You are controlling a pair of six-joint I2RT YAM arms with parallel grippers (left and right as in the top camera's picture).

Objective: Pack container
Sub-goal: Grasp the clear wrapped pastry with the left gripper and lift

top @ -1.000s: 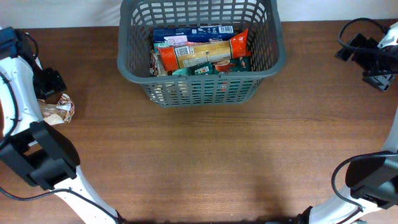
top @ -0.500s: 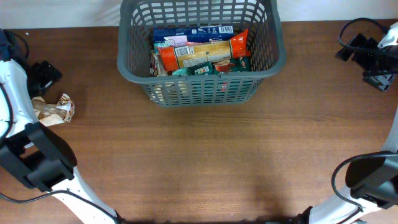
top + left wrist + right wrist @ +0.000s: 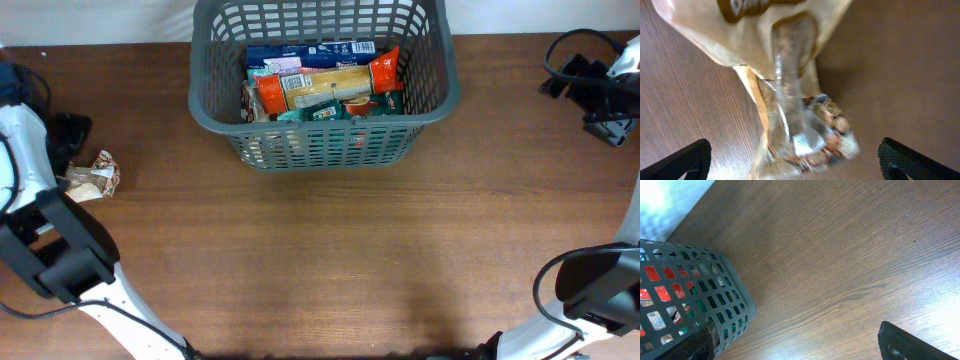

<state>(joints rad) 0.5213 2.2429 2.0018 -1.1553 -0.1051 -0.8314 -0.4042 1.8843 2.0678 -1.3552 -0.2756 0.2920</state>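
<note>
The container (image 3: pixel 322 130), a dark grey slotted basket, stands at the table's far middle and holds several snack packets, including an orange one (image 3: pixel 325 85) and a blue one (image 3: pixel 310 52). Its corner shows in the right wrist view (image 3: pixel 700 300). A crumpled tan and clear snack packet (image 3: pixel 92 178) lies on the table at the far left. In the left wrist view the packet (image 3: pixel 790 100) lies between and ahead of the fingers. My left gripper (image 3: pixel 70 133) (image 3: pixel 795 167) is open just above the packet. My right gripper (image 3: pixel 570 82) (image 3: pixel 802 347) is open and empty, far right of the container.
The wooden table (image 3: pixel 330 260) runs across the whole view. A white wall or cloth edges the far side behind the container. Both arm bases stand at the near edge, and a black cable loops by the right arm.
My left gripper has lowered a little toward the snack packet. The packet stays on the table. The right arm has not moved.
</note>
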